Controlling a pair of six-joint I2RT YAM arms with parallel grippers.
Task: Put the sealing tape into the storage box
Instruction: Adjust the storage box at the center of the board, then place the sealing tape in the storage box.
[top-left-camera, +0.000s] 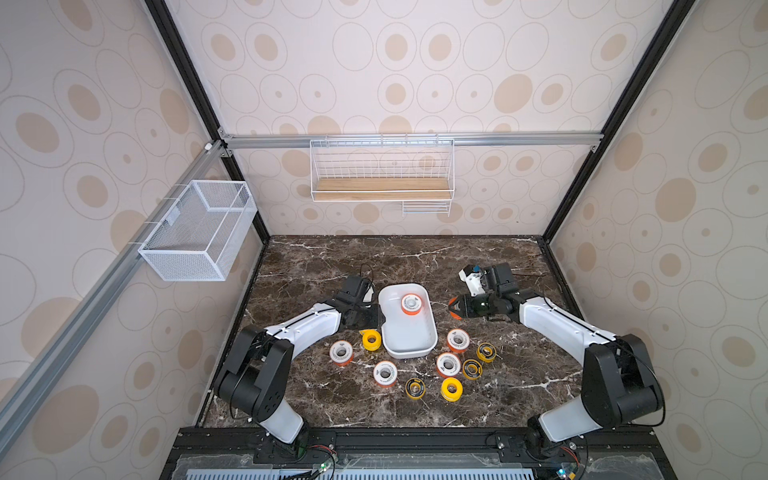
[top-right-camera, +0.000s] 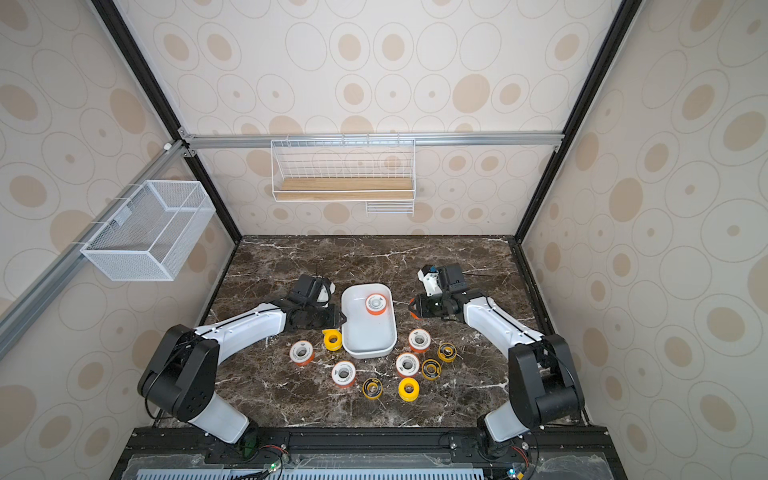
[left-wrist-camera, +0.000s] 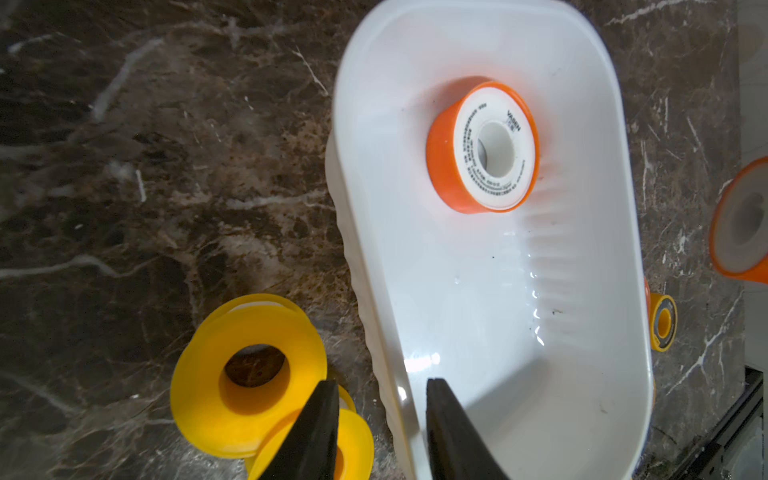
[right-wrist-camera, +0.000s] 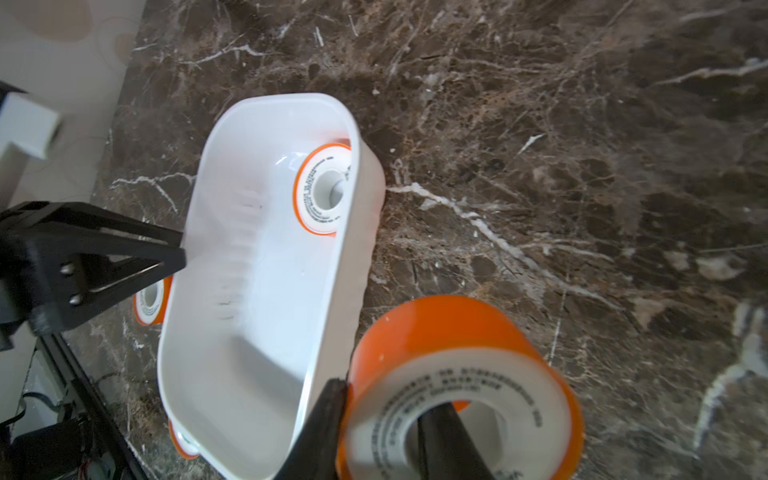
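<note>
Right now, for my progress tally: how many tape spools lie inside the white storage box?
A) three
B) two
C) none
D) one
D: a single orange-rimmed spool lies in the storage box, while the right gripper grips a second spool outside it.
</note>
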